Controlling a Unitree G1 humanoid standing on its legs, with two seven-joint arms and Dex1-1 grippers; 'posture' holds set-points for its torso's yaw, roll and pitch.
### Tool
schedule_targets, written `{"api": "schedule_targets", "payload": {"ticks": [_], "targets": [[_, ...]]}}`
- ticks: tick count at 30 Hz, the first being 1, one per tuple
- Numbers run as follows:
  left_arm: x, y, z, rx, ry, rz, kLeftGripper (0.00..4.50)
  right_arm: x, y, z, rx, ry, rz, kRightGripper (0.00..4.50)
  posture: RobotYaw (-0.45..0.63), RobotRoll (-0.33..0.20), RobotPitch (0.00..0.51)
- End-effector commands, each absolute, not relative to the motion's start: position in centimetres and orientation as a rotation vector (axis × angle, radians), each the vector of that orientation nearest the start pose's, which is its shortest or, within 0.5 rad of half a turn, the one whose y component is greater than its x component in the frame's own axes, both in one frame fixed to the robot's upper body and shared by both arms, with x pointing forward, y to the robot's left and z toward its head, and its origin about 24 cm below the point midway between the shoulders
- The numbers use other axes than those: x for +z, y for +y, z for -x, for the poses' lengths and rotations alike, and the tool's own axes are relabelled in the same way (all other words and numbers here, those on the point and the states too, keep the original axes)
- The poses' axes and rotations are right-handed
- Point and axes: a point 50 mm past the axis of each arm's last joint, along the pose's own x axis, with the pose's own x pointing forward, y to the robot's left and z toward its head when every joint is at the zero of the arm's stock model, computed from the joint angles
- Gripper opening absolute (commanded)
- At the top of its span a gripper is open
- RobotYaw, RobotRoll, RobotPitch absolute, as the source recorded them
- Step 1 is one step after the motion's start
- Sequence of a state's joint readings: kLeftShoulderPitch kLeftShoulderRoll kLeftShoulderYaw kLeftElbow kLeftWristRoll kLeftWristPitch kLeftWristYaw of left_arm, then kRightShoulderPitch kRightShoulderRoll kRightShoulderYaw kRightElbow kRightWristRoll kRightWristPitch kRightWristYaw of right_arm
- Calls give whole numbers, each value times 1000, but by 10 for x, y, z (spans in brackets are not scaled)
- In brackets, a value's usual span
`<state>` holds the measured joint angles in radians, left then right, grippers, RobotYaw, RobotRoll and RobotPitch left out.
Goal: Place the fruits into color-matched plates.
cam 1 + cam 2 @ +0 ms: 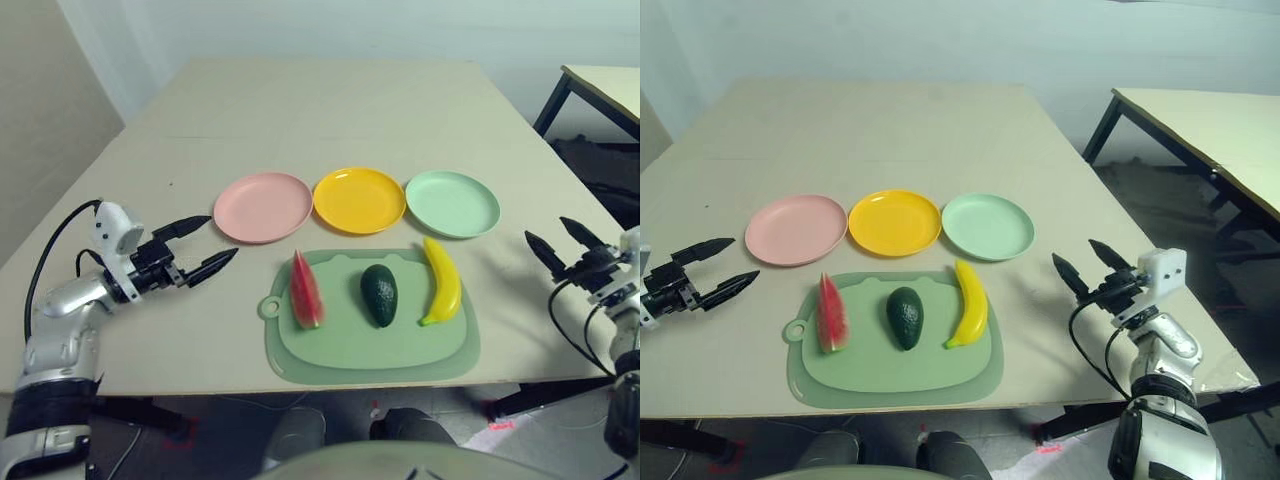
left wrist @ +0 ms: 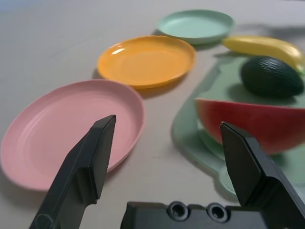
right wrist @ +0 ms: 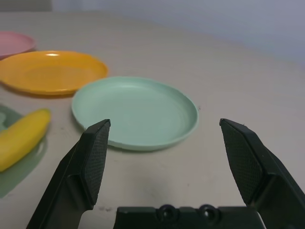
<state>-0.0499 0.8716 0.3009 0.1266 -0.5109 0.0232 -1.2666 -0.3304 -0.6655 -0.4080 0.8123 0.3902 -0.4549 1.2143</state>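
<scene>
Fruits — watermelon [image 1: 306, 291], avocado [image 1: 379, 294], banana [image 1: 441, 281] — are all sitting on the green mat [image 1: 300, 360], pink plate [image 1: 262, 206], yellow plate [image 1: 359, 199] and mint plate [image 1: 452, 203] waiting empty, I'm holding my left gripper [image 1: 204, 248] and right gripper [image 1: 1084, 265] wide open, gripping nothing.

watermelon wedge [image 1: 306, 291]: red flesh, green rind
avocado [image 1: 379, 294]: dark green, dull
banana [image 1: 441, 281]: yellow
pink plate [image 1: 263, 206]: pale pink, plain
yellow plate [image 1: 359, 199]: orange-yellow, plain
mint green plate [image 1: 452, 203]: mint, plain
mat [image 1: 372, 349]: muted sage green
table [image 1: 320, 110]: beige
left gripper [image 1: 212, 243]: black fingers, silver forearm
right gripper [image 1: 1083, 263]: black fingers, white wrist housing
</scene>
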Motion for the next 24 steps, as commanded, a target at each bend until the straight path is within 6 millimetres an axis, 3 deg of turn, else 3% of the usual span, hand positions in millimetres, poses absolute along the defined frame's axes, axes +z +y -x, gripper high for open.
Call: {"api": "schedule_targets", "payload": {"ticks": [1, 5, 12, 22, 24], "targets": [[143, 294, -226, -1051, 134, -361, 4439, 117, -336, -260, 638, -108, 400, 4500, 52, 0, 0], [147, 284, -228, -1116, 124, -350, 4439, 146, -319, -261, 803, -73, 584, 4500, 28, 0, 0], [139, 275, -226, -1167, 156, -346, 4439, 152, -274, -258, 1197, 54, 814, 4500, 29, 0, 0], [136, 274, -218, -1167, 175, -363, 4439, 183, -262, -258, 1415, 344, 979, 4500, 37, 0, 0], [136, 274, -217, -1167, 176, -365, 4439, 189, -252, -264, 1458, 343, 1040, 4500, 43, 0, 0]]}}
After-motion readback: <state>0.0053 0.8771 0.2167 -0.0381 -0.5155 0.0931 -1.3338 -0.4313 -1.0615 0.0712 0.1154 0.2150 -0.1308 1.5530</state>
